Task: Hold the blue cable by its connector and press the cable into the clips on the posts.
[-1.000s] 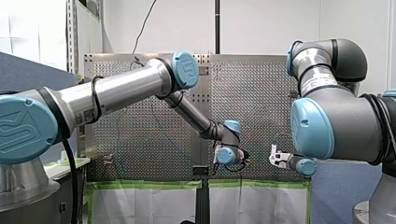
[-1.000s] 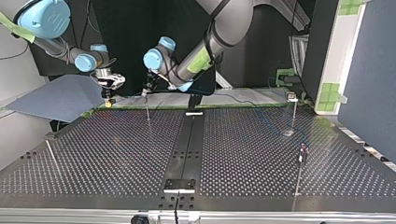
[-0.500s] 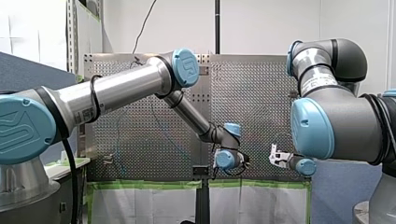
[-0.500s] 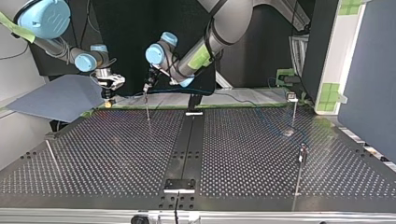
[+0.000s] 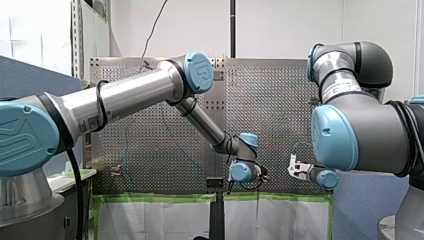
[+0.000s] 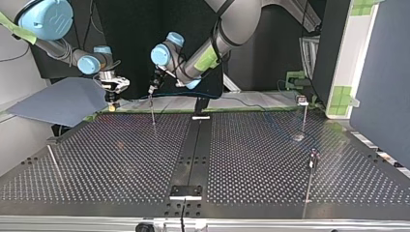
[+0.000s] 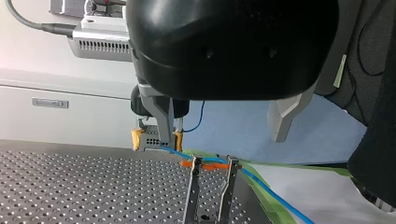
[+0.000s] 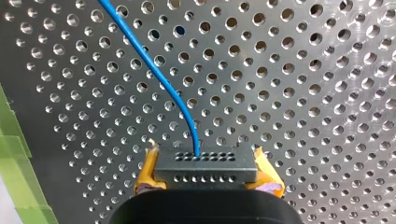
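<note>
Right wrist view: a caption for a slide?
My right gripper clamps the connector, the blue cable arcing away over the perforated table.

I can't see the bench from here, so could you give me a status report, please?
Right pincer shut on connector. Left pincer open over orange clip. Blue cable lies across clip, seating unclear. No obstruction seen.

The perforated table (image 6: 111, 159) fills the lower half of the top view. A black centre strip (image 6: 192, 145) splits it, running from 6 toward 12 o'clock. A grey-blue board (image 6: 58, 102) lies just past the table's edge at 10 o'clock. Green tape (image 6: 344, 92) patches a white panel (image 6: 357, 58) at 2 o'clock. In the front view a green band (image 5: 150, 198) tops white sheets (image 5: 150, 220) at 6 o'clock.
</note>
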`<state>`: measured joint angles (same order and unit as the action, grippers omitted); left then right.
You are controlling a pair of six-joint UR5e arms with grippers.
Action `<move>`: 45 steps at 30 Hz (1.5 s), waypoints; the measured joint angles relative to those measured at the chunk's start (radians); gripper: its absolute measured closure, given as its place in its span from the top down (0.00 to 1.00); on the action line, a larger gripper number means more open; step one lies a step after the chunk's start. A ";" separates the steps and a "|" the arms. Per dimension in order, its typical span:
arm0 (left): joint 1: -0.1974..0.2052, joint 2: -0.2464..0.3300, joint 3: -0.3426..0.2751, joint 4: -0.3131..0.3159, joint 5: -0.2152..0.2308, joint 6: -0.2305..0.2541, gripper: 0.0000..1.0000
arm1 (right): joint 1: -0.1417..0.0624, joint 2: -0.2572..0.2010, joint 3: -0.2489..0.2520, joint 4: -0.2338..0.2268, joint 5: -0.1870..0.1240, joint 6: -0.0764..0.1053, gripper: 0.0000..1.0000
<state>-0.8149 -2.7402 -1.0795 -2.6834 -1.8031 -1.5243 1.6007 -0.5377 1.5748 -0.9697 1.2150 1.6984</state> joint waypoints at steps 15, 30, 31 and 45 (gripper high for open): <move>0.006 0.000 0.000 -0.003 0.000 -0.002 1.00 | 0.000 0.001 0.000 0.001 0.000 0.000 0.00; 0.008 0.000 0.000 -0.028 -0.027 -0.012 1.00 | 0.000 0.001 0.000 -0.001 -0.001 0.000 0.00; 0.008 0.000 0.000 -0.029 -0.028 -0.012 1.00 | 0.000 0.001 0.000 -0.001 -0.001 0.000 0.00; 0.007 0.000 0.000 -0.035 -0.029 -0.013 1.00 | 0.000 0.001 0.000 -0.001 -0.001 0.000 0.00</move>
<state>-0.8078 -2.7402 -1.0796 -2.7180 -1.8322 -1.5370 1.6010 -0.5363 1.5748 -0.9705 1.2139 1.6984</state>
